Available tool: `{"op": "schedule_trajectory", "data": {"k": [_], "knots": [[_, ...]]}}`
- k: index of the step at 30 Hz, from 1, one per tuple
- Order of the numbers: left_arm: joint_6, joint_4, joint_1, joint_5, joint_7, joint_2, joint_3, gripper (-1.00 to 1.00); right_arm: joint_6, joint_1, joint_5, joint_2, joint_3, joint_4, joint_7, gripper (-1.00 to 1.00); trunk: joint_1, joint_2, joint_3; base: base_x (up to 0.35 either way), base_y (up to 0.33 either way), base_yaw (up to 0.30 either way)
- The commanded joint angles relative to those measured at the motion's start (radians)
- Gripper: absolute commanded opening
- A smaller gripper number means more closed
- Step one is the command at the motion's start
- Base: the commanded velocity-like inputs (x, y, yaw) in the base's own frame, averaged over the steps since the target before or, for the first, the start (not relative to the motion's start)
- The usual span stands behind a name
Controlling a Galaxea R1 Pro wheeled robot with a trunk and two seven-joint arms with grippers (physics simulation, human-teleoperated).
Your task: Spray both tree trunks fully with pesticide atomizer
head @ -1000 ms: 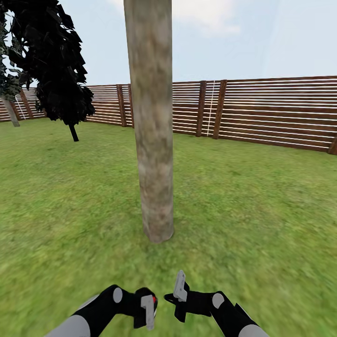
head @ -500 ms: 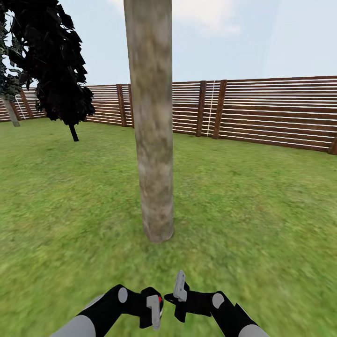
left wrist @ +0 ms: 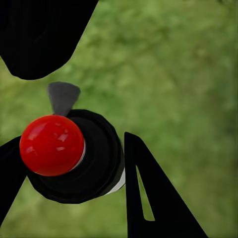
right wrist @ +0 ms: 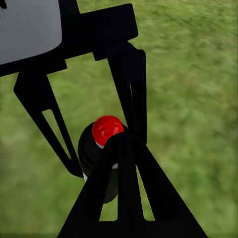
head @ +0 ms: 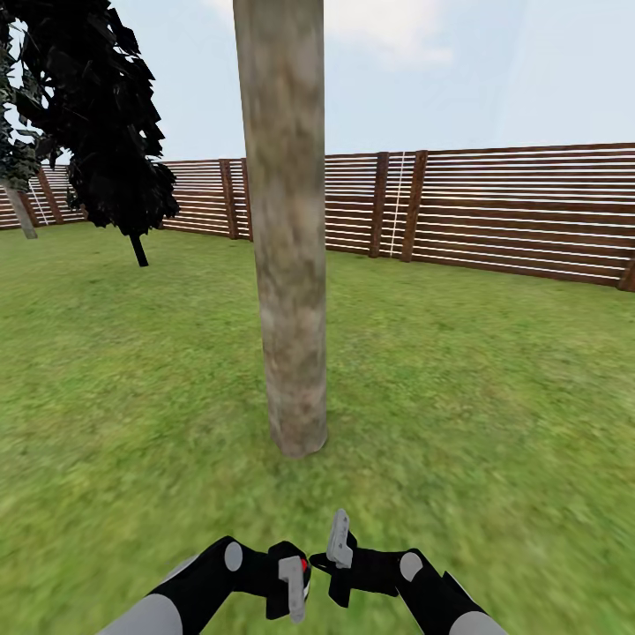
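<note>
The left gripper's black fingers (left wrist: 148, 198) are clamping the black-bodied, red-capped pesticide atomizer (left wrist: 74, 153), one finger on each side of its round body, with a small grey nozzle jutting off its top. In the head view the left gripper (head: 291, 582) is sitting low and near the middle, the red cap just peeking out beside its grey finger. Over the last second this hand has been sliding inward toward the right gripper (head: 339, 551), so the two now sit just beside each other. From the right wrist, the right gripper's black fingers (right wrist: 124, 198) are closed together, crossing in front of the bottle's red cap (right wrist: 108, 129); whether they are touching it I cannot tell. This is probably the free hand lining up to press the cap.

Outward, the blurry green grass floor (head: 494, 423) is spreading to the thick grey-tan mottled tree trunk (head: 287, 265) straight ahead, near but apart from both hands. Its bark is not yet showing any coating. Behind it, the brown slatted wooden fence (head: 520, 212) and a black cone-shaped tree (head: 106, 132) are closing off the garden.
</note>
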Motion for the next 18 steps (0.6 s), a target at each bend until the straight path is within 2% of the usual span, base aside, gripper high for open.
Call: {"op": "schedule_trajectory", "data": {"k": [1,8,18], "knots": [[0.000,0.000,0.000,0.001,0.000,0.001,0.000,-1.00,0.000,0.000,0.000,0.000,0.000,0.000,0.000,-1.00,0.000,0.000,0.000,0.000,0.000,0.000],[-0.026,0.001,-0.001,0.005,-0.001,0.001,0.001,-1.00,0.000,0.000,0.000,0.000,0.000,0.000,0.000,-1.00,0.000,0.000,0.000,0.000,0.000,0.000],[-0.028,0.001,0.000,0.007,-0.002,0.003,0.004,-1.00,0.000,0.000,0.000,0.000,0.000,0.001,0.000,-1.00,0.000,0.000,0.000,0.000,0.000,0.000]]}}
